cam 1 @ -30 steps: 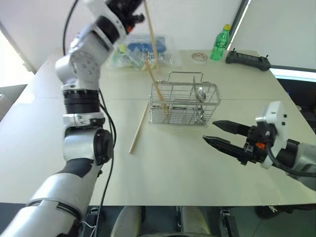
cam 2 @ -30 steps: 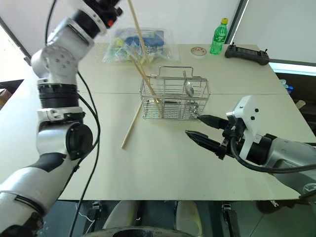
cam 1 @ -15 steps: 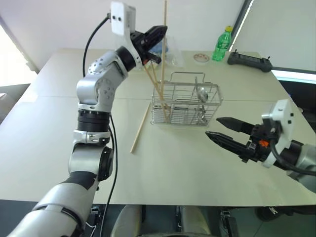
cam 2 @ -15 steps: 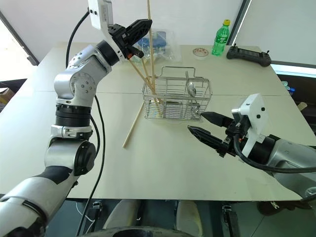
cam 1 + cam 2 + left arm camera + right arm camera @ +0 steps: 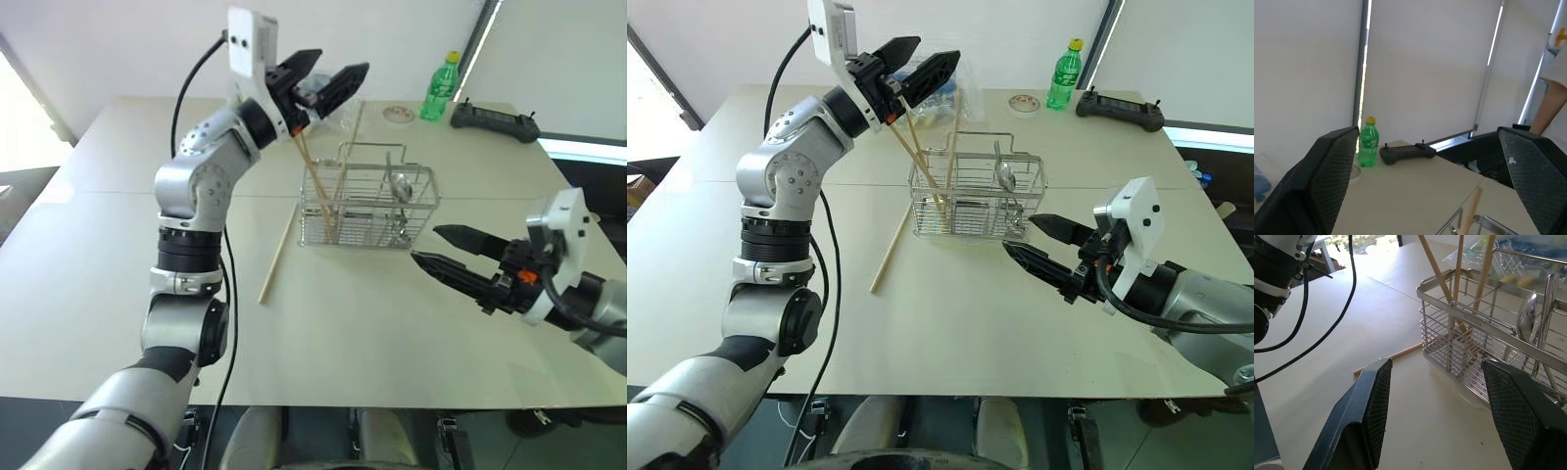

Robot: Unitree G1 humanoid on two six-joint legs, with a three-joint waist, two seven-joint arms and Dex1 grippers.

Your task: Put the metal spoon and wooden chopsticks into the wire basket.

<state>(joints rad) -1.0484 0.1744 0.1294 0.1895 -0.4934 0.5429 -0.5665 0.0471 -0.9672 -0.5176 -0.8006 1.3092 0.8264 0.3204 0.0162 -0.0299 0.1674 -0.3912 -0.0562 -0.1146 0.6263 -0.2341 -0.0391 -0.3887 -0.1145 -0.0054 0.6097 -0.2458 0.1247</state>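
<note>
Your task stood mostly complete at this stage. The metal spoon (image 5: 1003,177) stood bowl-up in the right-hand compartment of the wire basket (image 5: 977,199), and three wooden chopsticks (image 5: 926,176) leaned in its left-hand compartment, their tops rising above the rim. One chopstick (image 5: 890,249) lay flat on the worktop (image 5: 921,323), just beside the basket's left end and outside it; judged from this layout, that stick was what you had left to collect. Your left hand (image 5: 921,67) hovered above the basket's left end with its two black fingers spread wide and nothing between them, clear of the upright sticks. Your right hand (image 5: 1043,246) hung well above the worktop near the basket's front right corner, its fingers parted and likewise empty, touching neither the basket nor the spoon. A green bottle (image 5: 1063,73), a black controller (image 5: 1119,106) and a clear plastic bag (image 5: 942,83) lay along the far edge.
</note>
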